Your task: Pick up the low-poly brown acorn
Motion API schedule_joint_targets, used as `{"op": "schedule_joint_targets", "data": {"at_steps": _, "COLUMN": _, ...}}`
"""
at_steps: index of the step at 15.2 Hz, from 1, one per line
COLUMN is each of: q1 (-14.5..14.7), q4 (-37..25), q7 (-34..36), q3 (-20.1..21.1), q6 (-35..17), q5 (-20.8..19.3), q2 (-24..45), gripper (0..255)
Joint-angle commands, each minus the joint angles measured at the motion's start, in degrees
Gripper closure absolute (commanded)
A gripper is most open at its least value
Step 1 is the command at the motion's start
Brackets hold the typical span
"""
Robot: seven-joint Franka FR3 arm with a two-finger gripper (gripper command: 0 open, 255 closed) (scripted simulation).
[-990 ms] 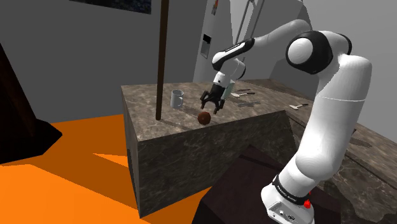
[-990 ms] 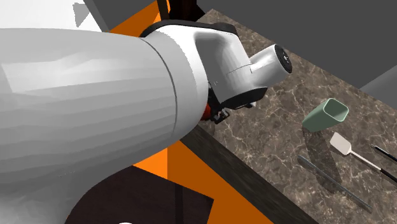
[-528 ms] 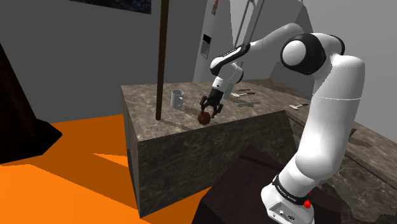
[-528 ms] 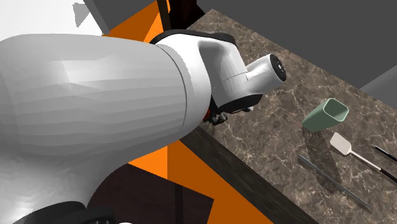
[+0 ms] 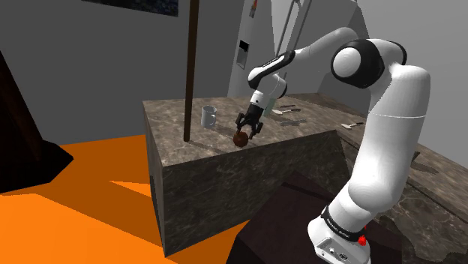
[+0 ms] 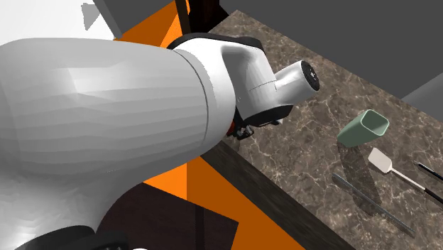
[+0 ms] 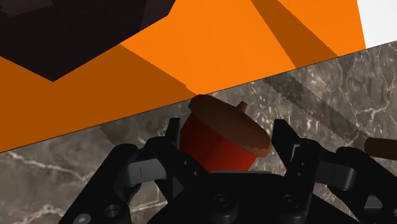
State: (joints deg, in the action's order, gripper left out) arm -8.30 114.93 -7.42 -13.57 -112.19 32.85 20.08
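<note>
Two fingers (image 7: 284, 137) of gripper (image 7: 227, 127) stand apart, straddling acorn (image 7: 216, 137) nr counter (image 7: 356, 83) edge; mug (image 5: 209, 115) & dark pole (image 5: 190, 67) nearby.

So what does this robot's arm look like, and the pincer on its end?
The arm is glossy white, built of thick rounded segments, with dark joints. Near its foot sit a small red button and dark lettering. The pincer is all black: a blocky body with two short fingers and small round screw heads.
</note>
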Motion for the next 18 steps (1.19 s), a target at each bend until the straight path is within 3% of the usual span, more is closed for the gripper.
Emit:
{"op": "schedule_joint_targets", "data": {"at_steps": 1, "q1": 0.0, "q4": -0.1, "q7": 0.0, "q3": 0.0, "q6": 0.0, "q5": 0.0, "q2": 0.3, "gripper": 255}}
{"op": "schedule_joint_targets", "data": {"at_steps": 18, "q1": 0.3, "q4": -2.8, "q7": 5.1, "q3": -0.9, "q6": 8.0, "q5": -3.3, "q2": -6.6, "gripper": 255}}
